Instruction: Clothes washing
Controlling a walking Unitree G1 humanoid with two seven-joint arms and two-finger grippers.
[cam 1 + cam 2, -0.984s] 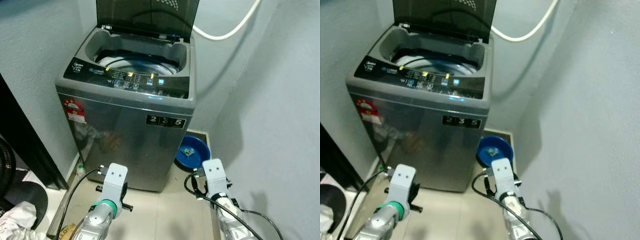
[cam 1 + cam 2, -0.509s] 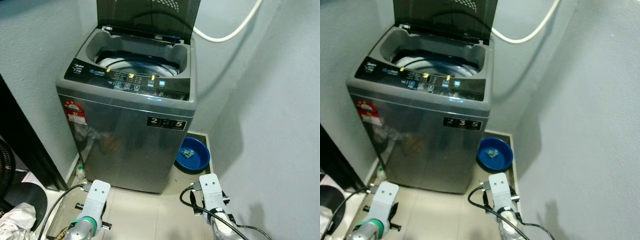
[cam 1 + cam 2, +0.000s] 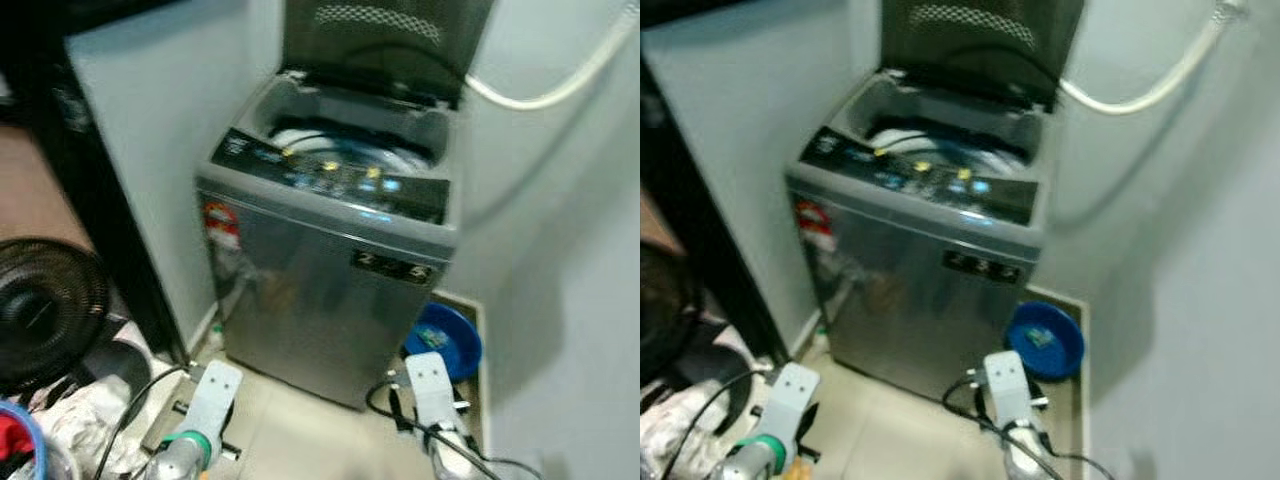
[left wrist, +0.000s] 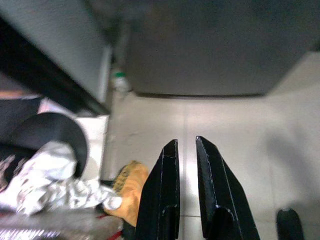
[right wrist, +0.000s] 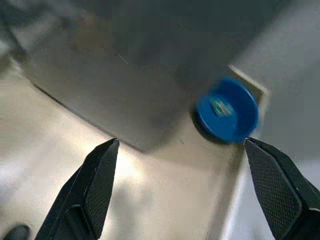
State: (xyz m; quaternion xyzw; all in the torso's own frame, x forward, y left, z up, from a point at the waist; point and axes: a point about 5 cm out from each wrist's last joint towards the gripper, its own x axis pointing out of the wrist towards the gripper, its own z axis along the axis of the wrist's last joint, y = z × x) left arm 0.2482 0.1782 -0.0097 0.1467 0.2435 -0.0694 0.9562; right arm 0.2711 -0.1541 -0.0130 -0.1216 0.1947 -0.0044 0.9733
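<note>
A grey top-loading washing machine [image 3: 330,290] stands in the corner with its dark lid [image 3: 385,40] raised and the drum [image 3: 345,150] showing. A crumpled white cloth [image 3: 85,420] lies on the floor to the left, next to a yellow-orange cloth [image 4: 131,187]. My left gripper [image 4: 184,142] hangs low over the tiles in front of the machine, shut with nothing between its fingers. My right gripper [image 5: 180,142] is open wide, low before the machine's right corner, and holds nothing.
A blue basin [image 3: 445,340] sits on the floor right of the machine. A black fan [image 3: 45,310] stands at the left by a dark doorway. A white hose [image 3: 540,95] runs along the back wall. A small bottle [image 4: 120,80] stands at the machine's left foot.
The camera has swung left, so the machine now sits further right and the fan and floor clothes have come into view. Both arms stay low.
</note>
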